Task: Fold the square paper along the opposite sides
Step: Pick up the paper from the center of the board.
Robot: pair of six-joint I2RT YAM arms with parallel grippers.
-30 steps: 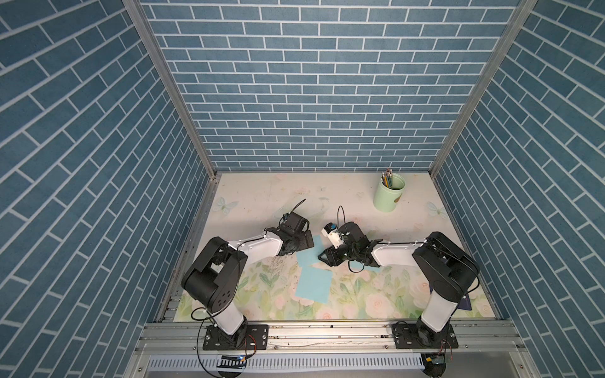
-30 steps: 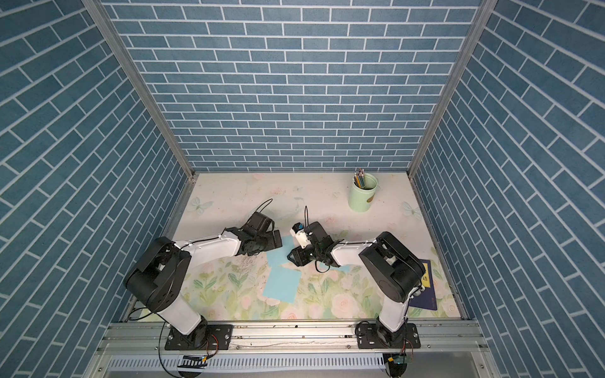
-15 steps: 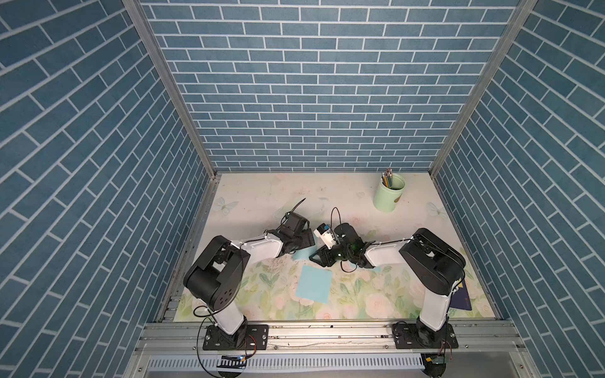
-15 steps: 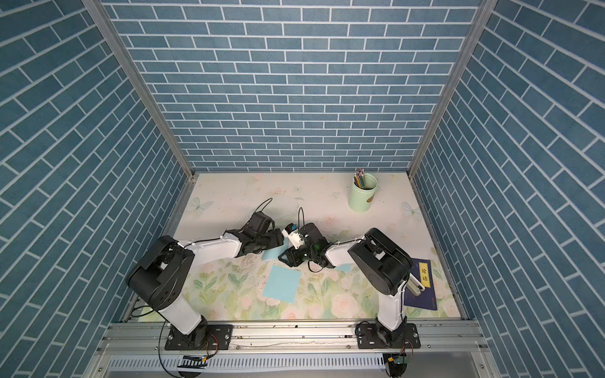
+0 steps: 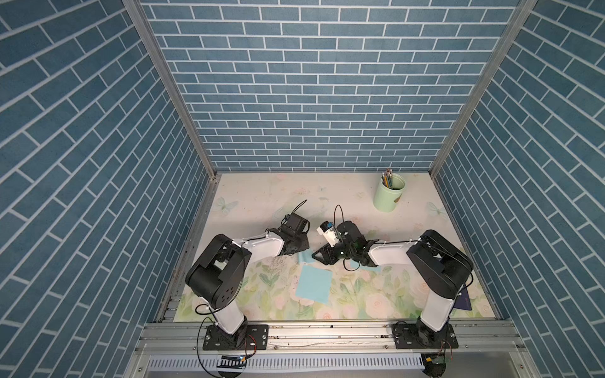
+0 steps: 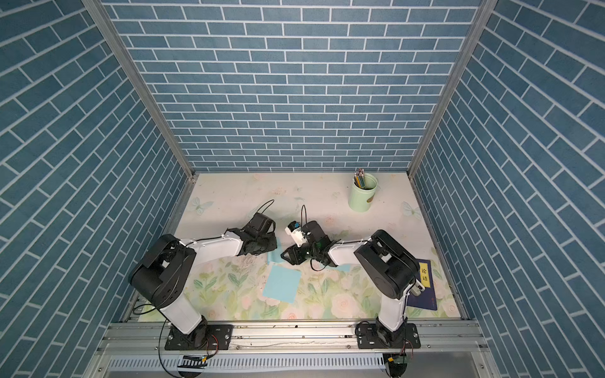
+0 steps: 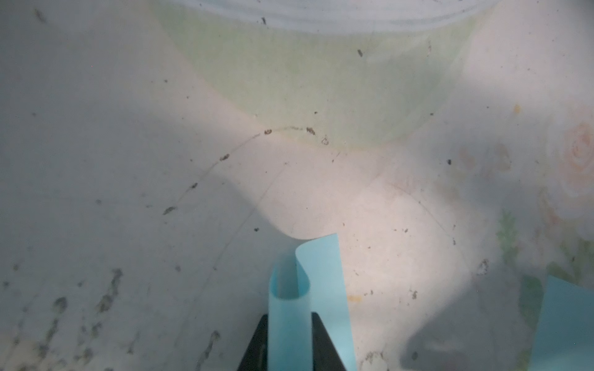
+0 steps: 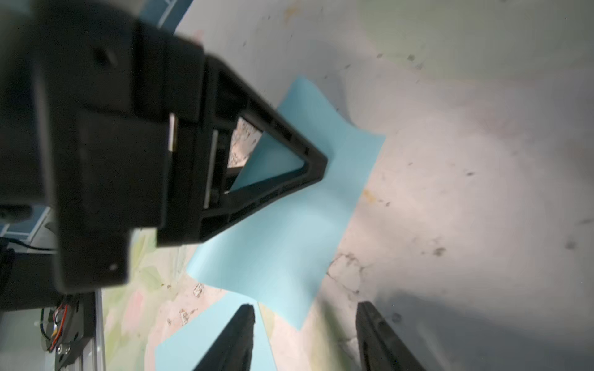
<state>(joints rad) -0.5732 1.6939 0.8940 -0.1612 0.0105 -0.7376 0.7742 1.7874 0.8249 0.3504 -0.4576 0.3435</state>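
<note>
In both top views a small light-blue square paper point(image 5: 304, 258) point(image 6: 274, 257) lies mid-table between the two arms. My left gripper point(image 5: 298, 250) is shut on its edge. In the left wrist view the sheet point(image 7: 318, 273) curls up between the black fingers point(image 7: 321, 340) of that gripper point(image 7: 289, 318). In the right wrist view the paper point(image 8: 289, 237) is buckled, and the left gripper point(image 8: 316, 160) pinches its far side. My right gripper point(image 8: 305, 313) stands open just short of the paper's near corner, touching nothing.
A second light-blue sheet point(image 5: 314, 284) lies flat nearer the front edge; its corner point(image 8: 193, 347) runs under one right finger. A green cup of pencils point(image 5: 389, 193) stands at the back right. A dark blue book point(image 6: 424, 284) lies front right behind the right arm's base.
The left gripper has closed on the paper's edge, curling it up. The right gripper has stayed near the left gripper and the paper, still open.
</note>
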